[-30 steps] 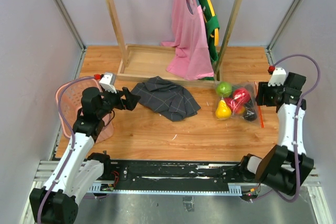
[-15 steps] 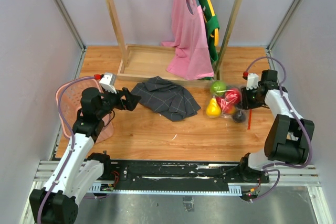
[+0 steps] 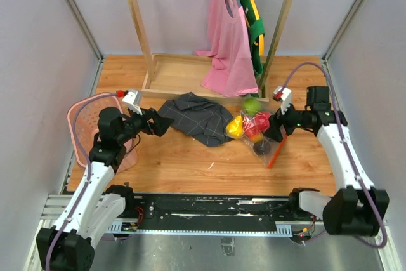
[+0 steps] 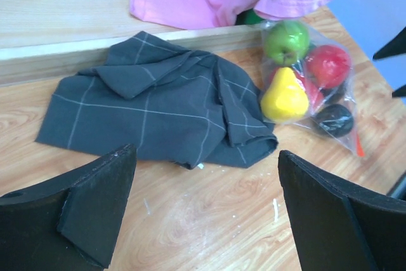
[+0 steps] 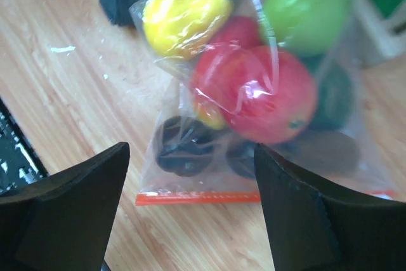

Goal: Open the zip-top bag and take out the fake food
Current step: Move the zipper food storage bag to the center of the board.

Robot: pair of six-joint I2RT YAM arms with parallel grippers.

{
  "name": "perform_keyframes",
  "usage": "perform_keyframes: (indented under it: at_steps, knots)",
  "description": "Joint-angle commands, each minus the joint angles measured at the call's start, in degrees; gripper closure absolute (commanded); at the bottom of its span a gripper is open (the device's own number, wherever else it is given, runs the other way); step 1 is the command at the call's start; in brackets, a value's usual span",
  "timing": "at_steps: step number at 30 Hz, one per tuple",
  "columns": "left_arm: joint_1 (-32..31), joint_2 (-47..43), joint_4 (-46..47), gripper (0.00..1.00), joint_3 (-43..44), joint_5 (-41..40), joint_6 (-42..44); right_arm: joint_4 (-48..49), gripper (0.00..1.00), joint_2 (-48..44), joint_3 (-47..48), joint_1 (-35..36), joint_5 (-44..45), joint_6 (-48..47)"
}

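- Likely trouble first: the clear, crinkly zip-top bag (image 3: 260, 141) lies just right of the grey checked cloth (image 3: 196, 117), its orange-red zip strip (image 5: 254, 196) seemingly sealed. A one-sided tug could drag it or bunch it, and the fake food (image 5: 254, 93), glossy plastic fruits, might roll.
- Left gripper (image 3: 157, 122): jaws spread wide, holding nothing, well left of the bag.
- Right gripper (image 5: 190, 157): jaws wide apart over the zip end, pinching nothing.

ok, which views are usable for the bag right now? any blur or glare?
Top external: even light, sharp, zip-top bag readable. Left wrist: grey cloth crisp, bag clear behind it. Right wrist: fake food smeared, likely motion blur, with white glare streaks on the plastic.
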Motion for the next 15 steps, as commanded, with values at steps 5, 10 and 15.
perform_keyframes:
  at_steps: [5,10,15]
  knots:
    - [-0.4,1.1,16.8,0.07,-2.9,15.0,-19.8,8.2,0.11,-14.5,-2.5,-13.4,-7.9,10.3]
    - [-13.3,1.7,23.2,0.12,-5.5,5.2,-25.8,15.7,0.01,-18.1,-6.8,-13.3,-11.9,12.8]
    - [-36.6,8.6,36.2,0.14,-9.1,-15.4,-28.5,16.0,0.01,-16.5,-8.2,-13.2,-10.7,12.7]
